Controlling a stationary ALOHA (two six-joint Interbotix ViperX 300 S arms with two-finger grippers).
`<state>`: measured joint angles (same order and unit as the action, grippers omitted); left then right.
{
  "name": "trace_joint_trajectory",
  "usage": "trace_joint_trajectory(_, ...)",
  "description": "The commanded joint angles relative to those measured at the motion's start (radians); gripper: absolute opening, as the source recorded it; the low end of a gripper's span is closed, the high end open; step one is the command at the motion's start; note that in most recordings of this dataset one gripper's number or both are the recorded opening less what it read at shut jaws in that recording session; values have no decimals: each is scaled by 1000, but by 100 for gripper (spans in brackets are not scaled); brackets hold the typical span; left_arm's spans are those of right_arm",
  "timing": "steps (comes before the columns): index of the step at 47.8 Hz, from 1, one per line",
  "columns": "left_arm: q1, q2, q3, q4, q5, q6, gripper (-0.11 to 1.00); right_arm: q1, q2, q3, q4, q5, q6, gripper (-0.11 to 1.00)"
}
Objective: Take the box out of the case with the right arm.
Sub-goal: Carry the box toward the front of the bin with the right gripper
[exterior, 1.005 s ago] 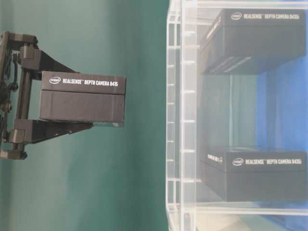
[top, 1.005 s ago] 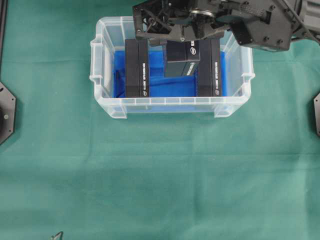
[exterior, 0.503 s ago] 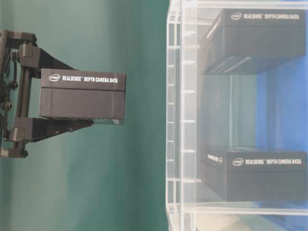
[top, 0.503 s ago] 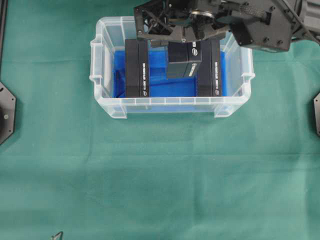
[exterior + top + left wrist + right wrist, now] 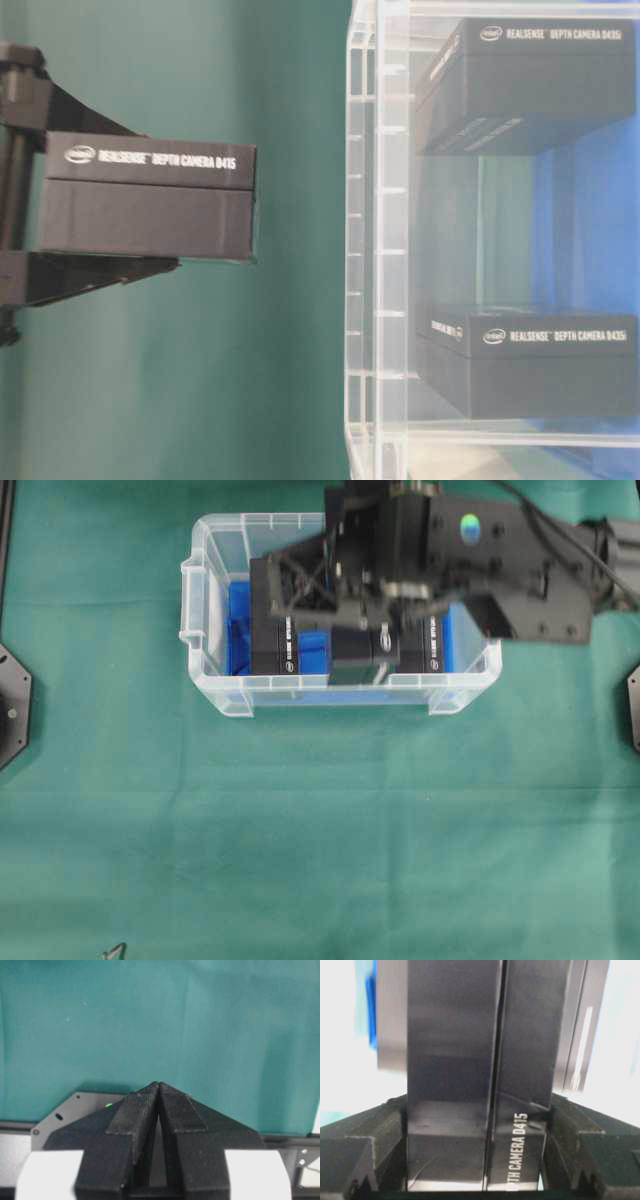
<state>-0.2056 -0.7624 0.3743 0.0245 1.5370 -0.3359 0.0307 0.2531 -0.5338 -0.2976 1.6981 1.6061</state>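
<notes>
The all-black right claw point(image 5: 362, 630) grips a black rectangular cardboard box point(image 5: 352, 665) between its fingers, clear of the translucent plastic case point(image 5: 205, 610), above its 6 o'clock rim. The lift looks done; next comes carrying toward 6 o'clock and lowering onto the green worktop point(image 5: 320, 830). The left claw point(image 5: 158, 1087) is clenched, empty.

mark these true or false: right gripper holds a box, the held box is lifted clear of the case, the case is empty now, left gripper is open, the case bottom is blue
1. The right gripper holds a box. True.
2. The held box is lifted clear of the case. True: the table-level view shows it outside the rim.
3. The case is empty now. False: two boxes remain, a left box and a right box.
4. The left gripper is open. False: its fingertips meet.
5. The case bottom is blue. True: a blue sheet lines it.
</notes>
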Motion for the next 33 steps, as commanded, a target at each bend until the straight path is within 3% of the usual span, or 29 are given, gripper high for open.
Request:
trace_joint_trajectory(1,-5,3,-12,3,-5,2,0,52,-20,-20,-8,15,41,67)
trace_joint_trajectory(20,-5,3,-12,2,-3,2,0,275,-15,-21,-3,34,282,67)
trace_joint_trajectory(33,-5,3,-12,2,-3,-2,0,302,-12,-21,-3,34,313,67)
